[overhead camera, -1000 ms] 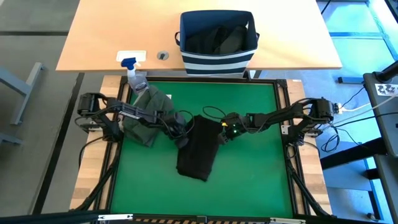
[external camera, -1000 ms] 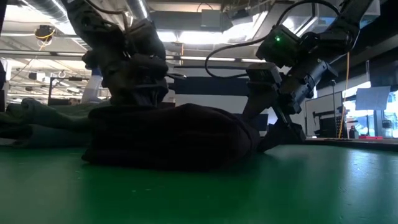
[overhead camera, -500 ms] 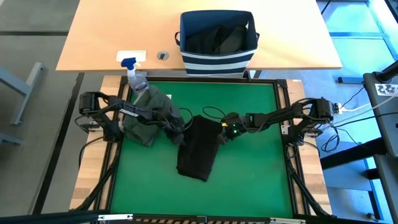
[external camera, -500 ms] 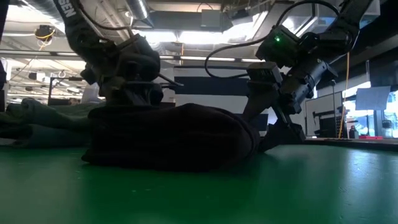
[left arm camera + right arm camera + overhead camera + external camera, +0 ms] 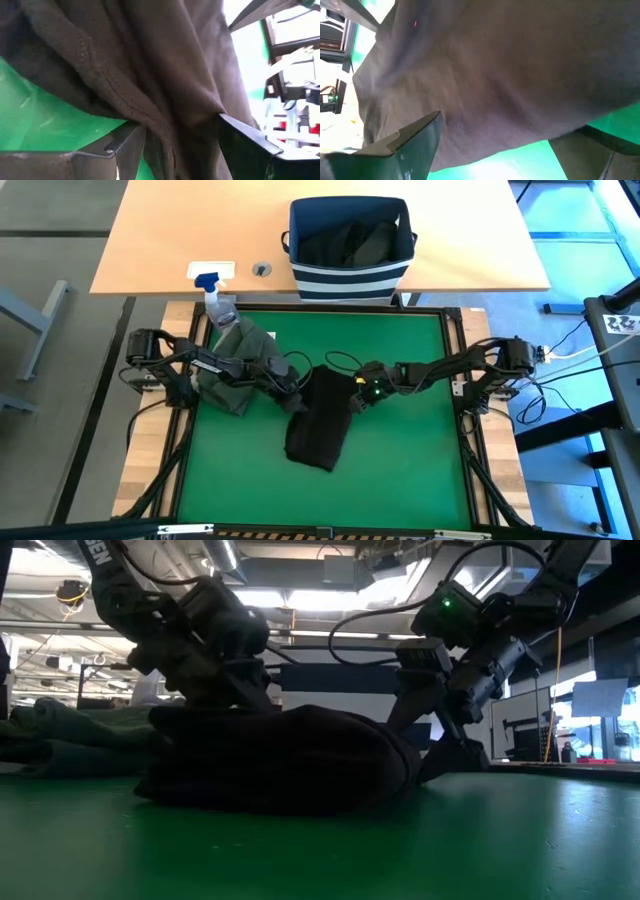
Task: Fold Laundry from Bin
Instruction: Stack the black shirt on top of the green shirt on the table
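A black garment [image 5: 318, 425] lies folded in a thick bundle in the middle of the green mat [image 5: 400, 470]. My left gripper [image 5: 293, 392] stands open at the bundle's left edge, with bunched cloth [image 5: 175, 115] between its fingers. My right gripper [image 5: 352, 395] is open at the bundle's right edge, slanting down from the table's right side. A dark olive garment [image 5: 232, 360] lies folded on the mat's far left part. The navy striped bin [image 5: 350, 275] stands on the wooden table beyond the mat, with dark laundry [image 5: 350, 240] inside. My left gripper straddles a bunched fold at the black garment's left edge [image 5: 167, 135]. The cloth lies against the inner sides of both open fingers [image 5: 130, 147]. The fingers slant down from the table's left side. The garment rests on the mat. My right gripper stands at the garment's right edge [image 5: 470, 125], touching the cloth.
A clear spray bottle with a blue nozzle [image 5: 215, 300] stands at the mat's far left corner, close behind the olive garment. The wooden table [image 5: 160, 240] carries the bin. Bare green mat lies near the front edge and to the right.
My left gripper has tipped over from steep to more slanting, its wrist swinging toward the table's left, while its fingers stay at the black garment's left edge. The garment lies where it was.
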Controlling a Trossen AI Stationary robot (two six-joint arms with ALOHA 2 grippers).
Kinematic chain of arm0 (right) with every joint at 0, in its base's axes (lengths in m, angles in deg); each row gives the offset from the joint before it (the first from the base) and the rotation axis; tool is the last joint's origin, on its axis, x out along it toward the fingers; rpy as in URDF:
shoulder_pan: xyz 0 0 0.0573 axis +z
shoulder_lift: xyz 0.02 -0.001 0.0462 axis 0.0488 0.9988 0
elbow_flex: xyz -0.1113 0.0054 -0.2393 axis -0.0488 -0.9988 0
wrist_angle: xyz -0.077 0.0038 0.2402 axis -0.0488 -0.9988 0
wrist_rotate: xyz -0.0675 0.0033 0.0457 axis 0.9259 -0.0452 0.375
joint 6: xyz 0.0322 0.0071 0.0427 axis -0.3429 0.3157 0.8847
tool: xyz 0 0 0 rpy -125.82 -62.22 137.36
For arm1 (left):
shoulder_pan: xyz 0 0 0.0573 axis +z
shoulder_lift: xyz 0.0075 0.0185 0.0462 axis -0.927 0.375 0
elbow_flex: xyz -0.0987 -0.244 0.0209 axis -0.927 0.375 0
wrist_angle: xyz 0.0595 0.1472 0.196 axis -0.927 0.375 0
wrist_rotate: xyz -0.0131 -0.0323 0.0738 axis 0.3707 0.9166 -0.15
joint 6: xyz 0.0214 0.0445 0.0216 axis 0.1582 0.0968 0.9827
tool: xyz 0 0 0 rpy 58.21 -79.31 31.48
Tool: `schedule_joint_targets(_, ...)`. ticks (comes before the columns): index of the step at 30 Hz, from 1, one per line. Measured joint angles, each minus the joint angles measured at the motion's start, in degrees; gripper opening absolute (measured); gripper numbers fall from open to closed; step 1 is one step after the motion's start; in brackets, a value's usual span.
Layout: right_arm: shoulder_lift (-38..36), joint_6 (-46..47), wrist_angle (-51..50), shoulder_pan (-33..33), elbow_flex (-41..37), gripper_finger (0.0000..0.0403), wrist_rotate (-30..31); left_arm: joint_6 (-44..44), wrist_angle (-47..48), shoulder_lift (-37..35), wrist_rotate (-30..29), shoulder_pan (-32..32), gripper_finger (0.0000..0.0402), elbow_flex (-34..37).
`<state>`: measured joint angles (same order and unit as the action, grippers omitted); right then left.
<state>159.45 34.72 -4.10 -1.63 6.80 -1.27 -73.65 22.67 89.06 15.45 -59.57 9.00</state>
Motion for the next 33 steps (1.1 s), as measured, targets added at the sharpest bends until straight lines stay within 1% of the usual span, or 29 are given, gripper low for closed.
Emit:
schedule_joint_targets(4,1.3,0.0,0.5,0.0,0.2,0.0350,-0.5,-0.5,-0.2,0.0,1.0,0.0,0.0232,0.0)
schedule_joint_targets(9,1.8,0.0,0.6,0.0,0.2,0.0350,-0.6,-0.7,-0.2,0.0,7.7,0.3,0.0232,0.0)
schedule_joint_targets(12,1.9,0.0,1.2,0.0,0.2,0.0350,-0.7,-0.7,-0.2,0.0,7.4,0.3,0.0232,0.0)
schedule_joint_targets(14,1.9,0.5,1.9,0.0,0.2,0.0350,-0.7,-0.7,-0.2,0.0,4.8,0.3,0.0232,0.0)
schedule_joint_targets(18,1.9,1.4,2.9,0.0,0.1,0.0350,-0.6,-2.2,-0.3,0.3,-3.6,-0.9,0.0232,0.0)
schedule_joint_targets(22,1.9,2.2,3.1,0.1,0.1,0.0350,0.0,-3.2,-1.1,2.6,-6.6,-3.3,0.0232,-0.1)
schedule_joint_targets(25,1.9,2.8,3.4,1.2,0.1,0.0350,2.8,-5.4,-3.7,4.4,-9.7,-4.7,0.0232,-0.1)
schedule_joint_targets(28,2.0,2.8,4.0,2.5,0.1,0.0350,4.8,-5.4,-7.0,5.5,-11.8,-5.6,0.0231,-0.1)
schedule_joint_targets(30,2.0,2.8,4.2,3.2,0.1,0.0350,6.3,-5.1,-8.4,5.9,-13.1,-6.1,0.0226,-0.1)
schedule_joint_targets(33,2.0,2.6,4.8,3.5,0.1,0.0344,7.8,-3.8,-9.6,6.2,-14.0,-6.7,0.0208,-0.1)
